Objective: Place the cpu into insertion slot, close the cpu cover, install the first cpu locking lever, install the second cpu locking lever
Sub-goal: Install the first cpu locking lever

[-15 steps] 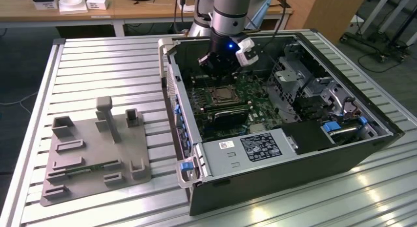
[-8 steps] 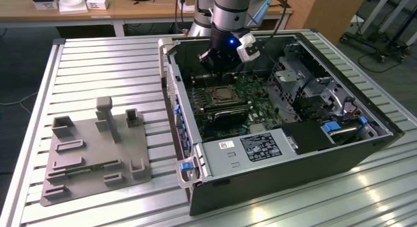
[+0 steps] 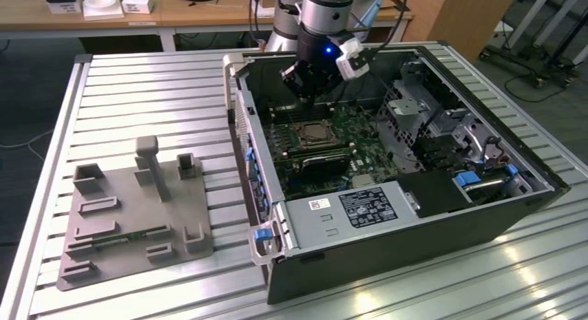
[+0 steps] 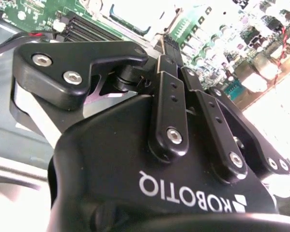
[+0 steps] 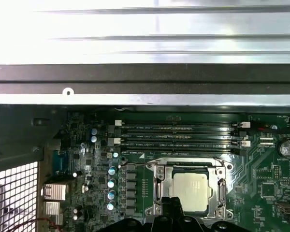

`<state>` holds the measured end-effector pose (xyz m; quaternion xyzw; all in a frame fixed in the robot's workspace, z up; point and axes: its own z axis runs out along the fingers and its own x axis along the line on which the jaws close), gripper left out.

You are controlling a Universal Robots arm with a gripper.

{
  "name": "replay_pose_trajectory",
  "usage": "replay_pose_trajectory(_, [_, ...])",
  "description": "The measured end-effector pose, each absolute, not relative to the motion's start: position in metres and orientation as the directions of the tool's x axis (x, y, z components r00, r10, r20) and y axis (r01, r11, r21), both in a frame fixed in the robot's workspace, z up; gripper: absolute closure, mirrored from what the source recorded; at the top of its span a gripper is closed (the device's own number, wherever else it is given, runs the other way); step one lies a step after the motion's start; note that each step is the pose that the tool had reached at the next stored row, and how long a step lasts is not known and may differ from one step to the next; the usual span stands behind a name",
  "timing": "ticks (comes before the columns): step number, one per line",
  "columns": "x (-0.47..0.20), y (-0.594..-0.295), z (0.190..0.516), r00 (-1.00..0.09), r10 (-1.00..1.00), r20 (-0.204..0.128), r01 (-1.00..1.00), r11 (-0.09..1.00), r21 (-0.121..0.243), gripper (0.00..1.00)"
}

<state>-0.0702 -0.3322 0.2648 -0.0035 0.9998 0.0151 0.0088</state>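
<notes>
The cpu, a pale silver square, lies in the insertion slot on the green board inside the open computer case. The cpu cover, a metal frame, lies flat around the chip. A thin lever rod runs along the socket edge nearest the memory slots. In the exterior view my gripper hangs just above the socket's far side. In the first wrist view my gripper is a narrow dark tip at the chip's edge, shut and holding nothing. The second wrist view shows the gripper from behind.
Long memory slots lie beside the socket, with the case wall beyond them. A drive cage and a power supply crowd the case. A grey fixture stands on the slatted table at the exterior view's left.
</notes>
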Motion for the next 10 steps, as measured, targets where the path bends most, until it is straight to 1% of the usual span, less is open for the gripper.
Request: replay_pose_trajectory(10, [-0.0703, -0.3322, 0.2706, -1.000, -0.014, -0.018, -0.014, 0.999, 0.030, 0.90])
